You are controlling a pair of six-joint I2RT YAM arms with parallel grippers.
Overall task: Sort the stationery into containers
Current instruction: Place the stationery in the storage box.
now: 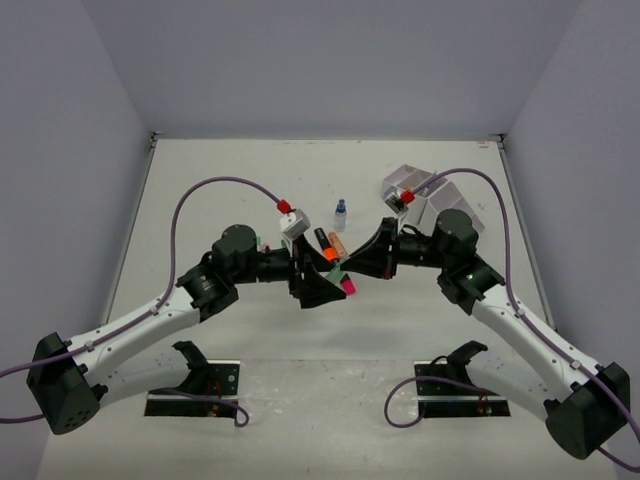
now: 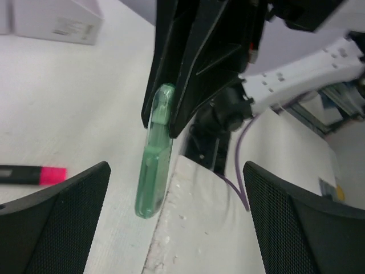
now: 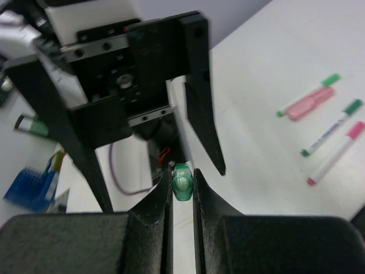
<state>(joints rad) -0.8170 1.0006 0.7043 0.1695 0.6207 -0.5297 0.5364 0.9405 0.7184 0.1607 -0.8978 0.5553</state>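
My right gripper [image 3: 182,178] is shut on a translucent green highlighter [image 3: 182,184], held above the table at the middle [image 1: 337,271]. In the left wrist view the highlighter [image 2: 154,168] hangs from the right gripper's black fingers [image 2: 194,63]. My left gripper [image 2: 177,220] is wide open and empty, facing the right one tip to tip, with the highlighter's free end between its fingers. A black marker with a pink end [image 2: 34,174] lies on the table below. The white organizer [image 1: 418,188] stands at the back right.
An orange-and-black marker [image 1: 329,244] and a small blue-capped bottle [image 1: 340,212] lie behind the grippers. A pink highlighter [image 3: 311,103] and three thin pens [image 3: 332,128] lie together on the table. Grey walls enclose the table on three sides.
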